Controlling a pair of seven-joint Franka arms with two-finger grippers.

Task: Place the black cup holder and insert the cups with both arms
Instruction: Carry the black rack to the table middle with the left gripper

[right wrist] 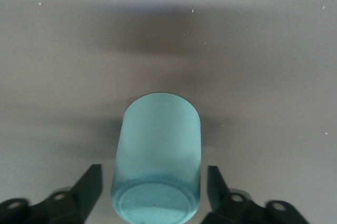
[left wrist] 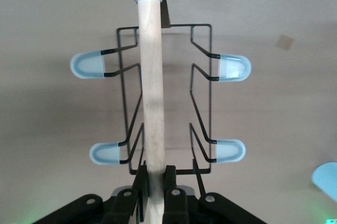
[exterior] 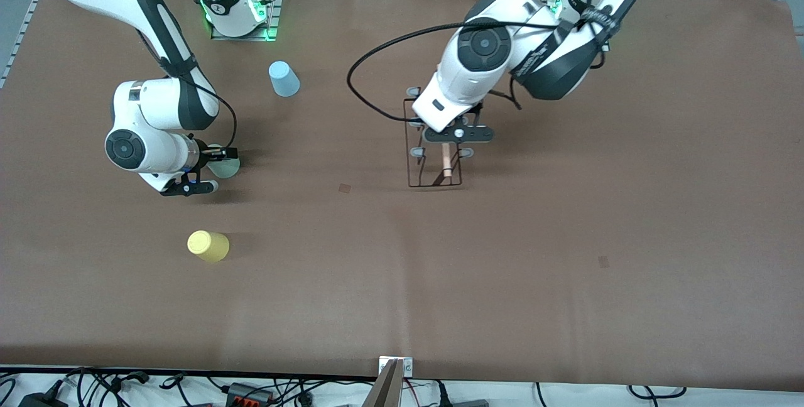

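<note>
The black cup holder [exterior: 417,152] is mid-table; I cannot tell if it rests on the mat. My left gripper [exterior: 447,145] is over it, shut on its wooden rod [exterior: 446,162]. The left wrist view shows the fingers [left wrist: 170,182] clamped on the rod [left wrist: 151,77], with the pale blue-tipped pegs [left wrist: 233,67] out to both sides. My right gripper [exterior: 210,170] is open around the mint green cup [exterior: 225,166]; in the right wrist view the cup [right wrist: 158,150] sits between the fingers [right wrist: 90,184] with gaps. The light blue cup [exterior: 284,78] and the yellow cup [exterior: 208,245] stand apart.
A brown mat [exterior: 565,237] covers the table. The light blue cup also shows at the edge of the left wrist view [left wrist: 326,179]. A small dark patch [exterior: 345,188] lies beside the holder. A metal bracket [exterior: 394,369] and cables [exterior: 251,388] run along the nearest edge.
</note>
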